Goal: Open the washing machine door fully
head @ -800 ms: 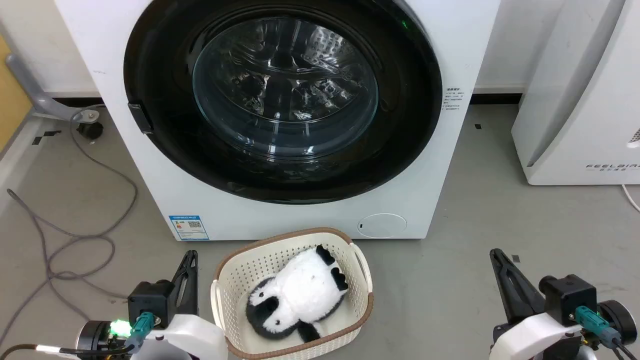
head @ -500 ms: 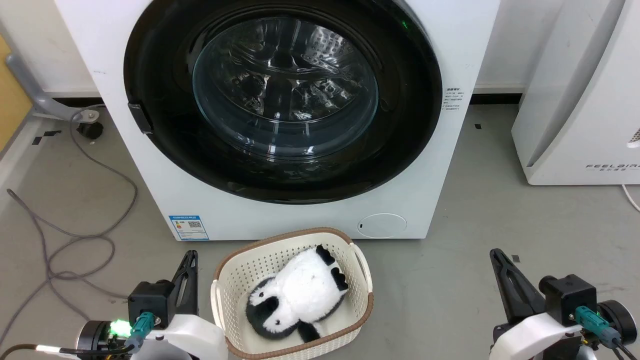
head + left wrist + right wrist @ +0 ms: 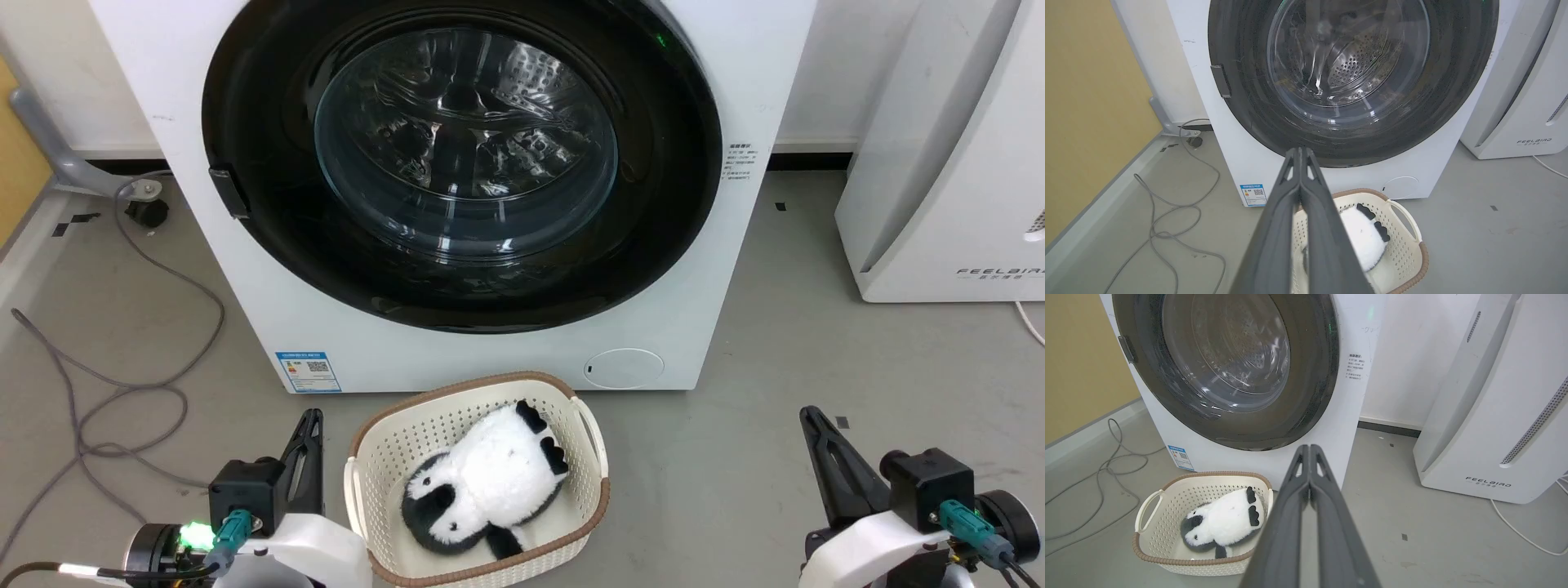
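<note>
Head view: glossy round washing machine door (image 3: 464, 159), bulging glass centre, faces near; left gripper (image 3: 1300, 149), right gripper (image 3: 1307, 446) pinched together.

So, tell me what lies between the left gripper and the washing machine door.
Head view: past the left gripper, bare floor, then the washing machine's white front and blue sticker.

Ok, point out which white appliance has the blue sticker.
The washing machine, behind the basket: blue sticker at its lower left corner. The FEELBAIR unit beside it carries grey lettering instead.
</note>
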Controlling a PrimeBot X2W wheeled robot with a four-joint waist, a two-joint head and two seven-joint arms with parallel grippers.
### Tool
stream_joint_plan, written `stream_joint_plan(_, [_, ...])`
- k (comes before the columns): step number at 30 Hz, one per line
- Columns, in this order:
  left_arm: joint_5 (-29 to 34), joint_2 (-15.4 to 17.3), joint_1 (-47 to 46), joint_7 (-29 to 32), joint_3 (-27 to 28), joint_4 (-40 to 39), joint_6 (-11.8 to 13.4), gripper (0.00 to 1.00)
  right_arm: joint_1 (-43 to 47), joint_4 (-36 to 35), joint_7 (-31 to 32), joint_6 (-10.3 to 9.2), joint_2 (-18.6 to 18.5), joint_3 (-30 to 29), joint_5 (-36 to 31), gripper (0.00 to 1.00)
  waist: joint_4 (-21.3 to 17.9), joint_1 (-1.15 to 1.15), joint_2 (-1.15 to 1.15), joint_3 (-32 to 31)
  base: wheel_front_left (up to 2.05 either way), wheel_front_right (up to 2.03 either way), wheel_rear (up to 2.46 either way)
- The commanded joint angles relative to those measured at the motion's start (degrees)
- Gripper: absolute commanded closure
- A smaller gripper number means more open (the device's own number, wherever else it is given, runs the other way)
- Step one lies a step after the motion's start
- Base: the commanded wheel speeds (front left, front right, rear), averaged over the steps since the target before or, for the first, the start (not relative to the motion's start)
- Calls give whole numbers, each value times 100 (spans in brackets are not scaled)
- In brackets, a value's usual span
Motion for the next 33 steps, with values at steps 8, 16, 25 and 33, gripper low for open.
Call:
stream_joint_plan(8, [-2,-1,4,-2,-1,5,-1,0,5,2,-3,0,-2,0,4,0,0,0,0,0,0,0,0])
stream_joint_plan(16, [-24,-1,1,-79,-38,14,14,0,14,8,-78,0,-1,22,39,0,0,0,0,6,0,0,0])
stream_joint_plan(25, [-58,0,-4,-186,-95,10,34,0,12,-18,-186,-1,1,48,120,0,6,0,0,34,0,0,0])
stream_joint_plan(33, [-78,1,-28,-282,-144,-1,43,0,-44,-60,-281,-1,-44,50,273,0,17,0,0,101,0,0,0])
